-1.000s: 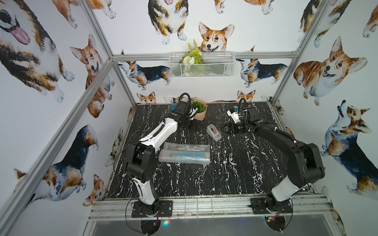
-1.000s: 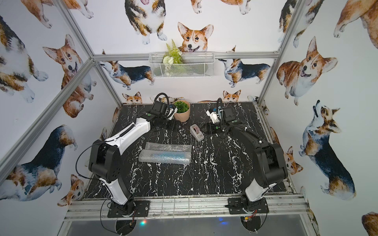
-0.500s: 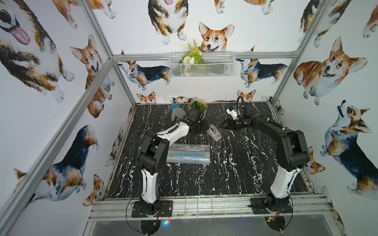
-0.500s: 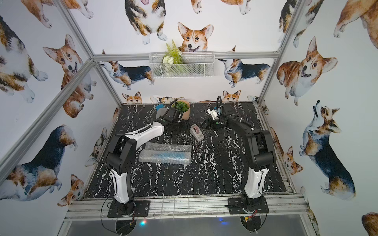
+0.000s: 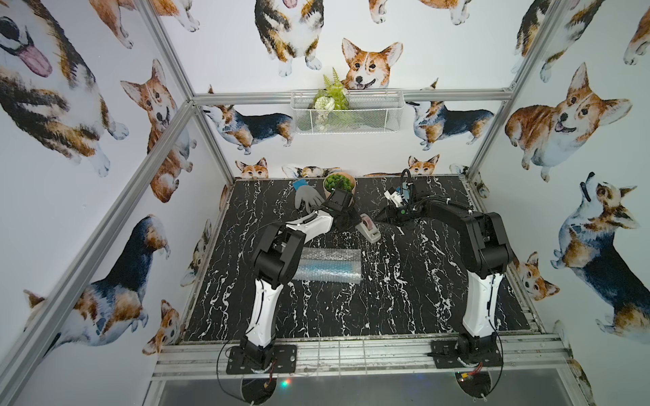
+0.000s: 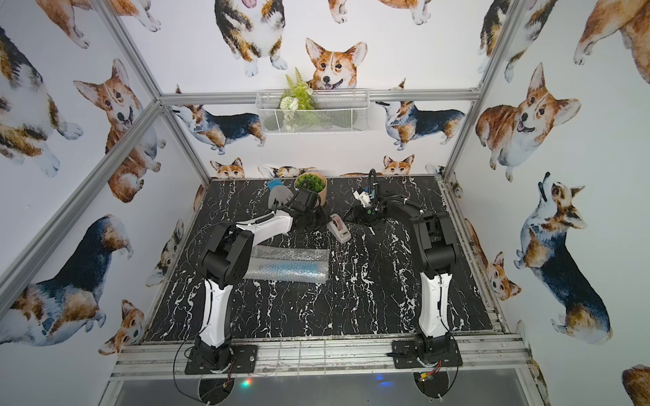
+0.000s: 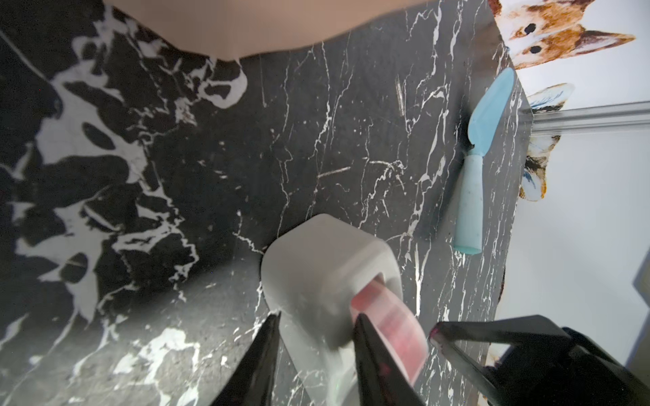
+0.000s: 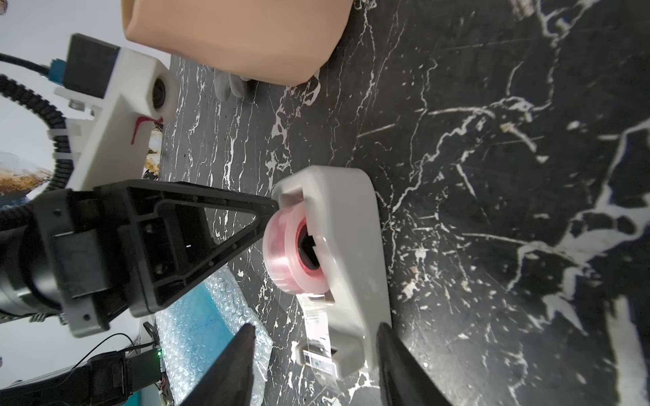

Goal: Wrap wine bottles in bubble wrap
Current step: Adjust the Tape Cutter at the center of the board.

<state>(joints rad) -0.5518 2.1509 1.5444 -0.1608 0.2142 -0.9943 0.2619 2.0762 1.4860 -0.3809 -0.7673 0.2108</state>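
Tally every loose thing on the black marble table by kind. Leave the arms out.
bottle: 1, inside the wrap
bubble wrap: 1
tape dispenser: 1
glove: 1
trowel: 1
potted plant: 1
Total: 6

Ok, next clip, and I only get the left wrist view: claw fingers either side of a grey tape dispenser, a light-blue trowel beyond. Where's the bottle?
Observer: In both top views the bottle lies rolled inside the bubble wrap, mid-table, nearer the arm bases than the tape dispenser.
Operator: What is the right claw doing?
Observer: The right wrist view shows the right claw open, astride the dispenser's cutter end; whether it touches, I cannot tell.
Operator: Is any tape pulled out?
Observer: In that same view a clear strip runs from the pink roll to the cutter.
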